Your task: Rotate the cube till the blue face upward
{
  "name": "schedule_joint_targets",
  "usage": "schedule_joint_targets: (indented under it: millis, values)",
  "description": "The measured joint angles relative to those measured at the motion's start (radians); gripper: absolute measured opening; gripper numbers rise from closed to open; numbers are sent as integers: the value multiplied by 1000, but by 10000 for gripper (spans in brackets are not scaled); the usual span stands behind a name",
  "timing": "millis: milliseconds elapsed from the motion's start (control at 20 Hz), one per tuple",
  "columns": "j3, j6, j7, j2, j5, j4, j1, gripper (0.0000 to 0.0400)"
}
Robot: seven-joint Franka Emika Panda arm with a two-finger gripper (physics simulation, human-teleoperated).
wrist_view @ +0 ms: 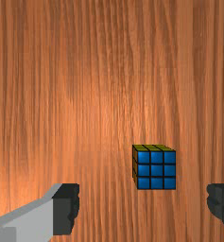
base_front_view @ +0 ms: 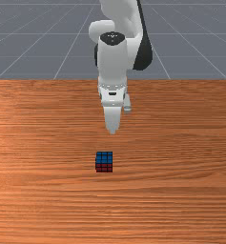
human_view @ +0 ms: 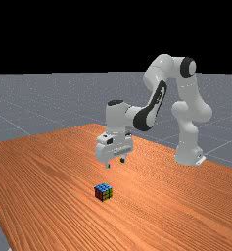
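My gripper (human_view: pixel 115 163) hangs in the air above the table in the far view, with its two fingers apart and nothing between them. Lower in that view, the cube (human_view: pixel 103 192) sits flat on the wood, blue on top, red and yellow on its sides. The front view has the cube (base_front_view: pixel 104 162) nearer the camera than the hand, with blue up and red toward the camera. Seen from the wrist, the blue face of the cube (wrist_view: pixel 156 170) looks up, below fingertip height, and the gripper (wrist_view: pixel 142 203) is spread wide.
The orange-brown table (base_front_view: pixel 181 143) extends around the cube on all sides. Behind the hand, the arm's base stands by the table's back edge, at the far view's right.
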Motion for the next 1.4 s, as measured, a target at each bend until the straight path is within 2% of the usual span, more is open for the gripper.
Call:
schedule_joint_targets:
  millis: [200,250,300,350,450,550,700,1400]
  values:
    - [-8,-5,42,2,3,5,5,400]
    - [-17,-31,44,14,9,36,-1,243]
    - [-31,-50,53,20,13,61,-15,148]
    - [-44,-61,73,23,17,77,-26,90]
    - [-65,-71,139,26,21,91,-29,33]
    - [-79,-76,218,29,23,96,-18,12]
    - [-99,-82,336,33,27,102,3,3]
    - [-190,-121,864,49,58,127,86,0]
